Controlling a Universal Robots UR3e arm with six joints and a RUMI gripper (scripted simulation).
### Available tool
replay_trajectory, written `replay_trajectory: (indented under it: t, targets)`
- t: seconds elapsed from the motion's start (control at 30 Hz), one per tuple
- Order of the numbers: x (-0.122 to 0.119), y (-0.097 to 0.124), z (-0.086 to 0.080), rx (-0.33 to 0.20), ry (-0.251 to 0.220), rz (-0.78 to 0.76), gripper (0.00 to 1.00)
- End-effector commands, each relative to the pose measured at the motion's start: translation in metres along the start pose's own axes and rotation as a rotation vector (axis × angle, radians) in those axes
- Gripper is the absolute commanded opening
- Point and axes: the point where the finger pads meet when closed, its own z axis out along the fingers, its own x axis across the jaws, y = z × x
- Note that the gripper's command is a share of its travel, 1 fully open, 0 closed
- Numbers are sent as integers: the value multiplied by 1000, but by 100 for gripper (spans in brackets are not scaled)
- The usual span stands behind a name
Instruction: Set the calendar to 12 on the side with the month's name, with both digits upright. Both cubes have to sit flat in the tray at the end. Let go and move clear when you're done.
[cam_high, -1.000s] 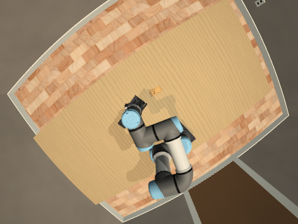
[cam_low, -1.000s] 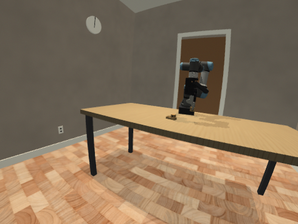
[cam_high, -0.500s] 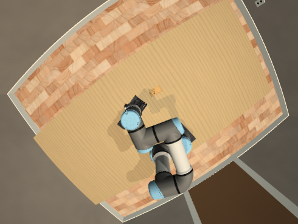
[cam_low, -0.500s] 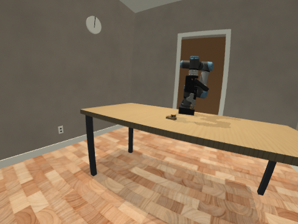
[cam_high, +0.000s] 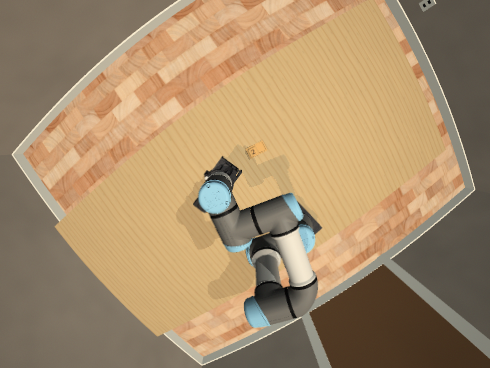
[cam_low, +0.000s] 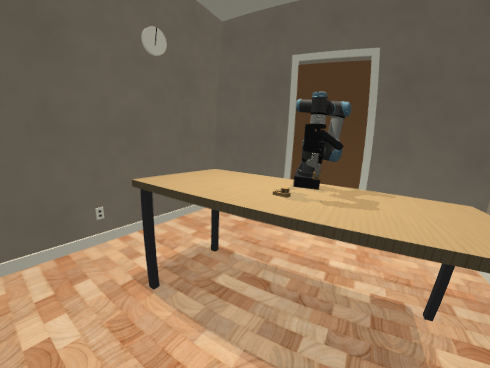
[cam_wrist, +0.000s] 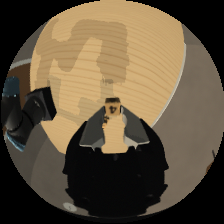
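Black angular end effector nearly closed, gripping a tan cube, low tray, wood-grained table

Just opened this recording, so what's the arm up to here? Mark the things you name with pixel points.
The robot's gripper (cam_low: 316, 175) (cam_wrist: 112, 106) is shut on a cube (cam_wrist: 113, 108), held up above the wooden table (cam_high: 330, 110) (cam_low: 225, 192) (cam_wrist: 150, 45). Near it on the table stands the small calendar tray (cam_low: 276, 193) with the other cube (cam_high: 255, 150) (cam_low: 285, 190) on it; from above, a 2 can be read there. So the calendar does not show 12 yet: the held cube has still to go in the tray.
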Motion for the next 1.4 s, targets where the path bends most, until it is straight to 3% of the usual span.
replay_trajectory:
  t: [0.0, 0.37, 0.87, 1.37]
  targets:
    - [0, 1, -1, -1, 2, -15, 10]
    - [-2, 5, -1, -1, 1, -80, 10]
    - [-8, 16, -1, -1, -2, -285, 10]
    - [-18, 38, -1, 2, -7, -652, 10]
